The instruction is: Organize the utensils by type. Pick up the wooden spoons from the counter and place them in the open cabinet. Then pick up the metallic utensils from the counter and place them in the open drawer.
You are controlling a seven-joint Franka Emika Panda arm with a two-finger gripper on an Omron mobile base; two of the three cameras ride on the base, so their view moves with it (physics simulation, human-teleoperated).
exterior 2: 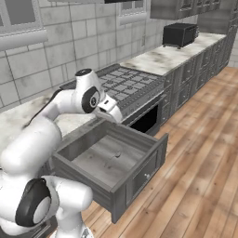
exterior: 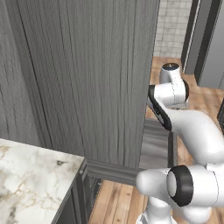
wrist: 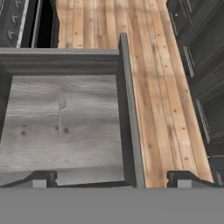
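The open drawer [wrist: 127, 109] lies pulled out below my hand, with a light grey wood-grain floor. One slim silvery spoon [wrist: 60, 114] rests on that floor, bowl toward the far wall; the right base view shows this spoon [exterior 2: 116, 158] as a thin line. My gripper [wrist: 116, 179] hovers open over the drawer's right wall with nothing between its fingertips [wrist: 43, 178]. In the right base view the gripper [exterior 2: 117, 115] hangs above the back edge of the drawer [exterior 2: 139, 172]. The marble counter [exterior: 30, 175] is bare where it shows, except for a black appliance at the far end. The wooden spoons are out of view.
A tall grey wood-grain cabinet panel [exterior: 87, 78] stands close in front of the left base camera and hides what is behind it. A stove [exterior 2: 128, 86] sits beside the drawer, and a black appliance [exterior 2: 179, 33] stands on the far counter. Wooden floor [wrist: 157, 87] spreads to the drawer's right.
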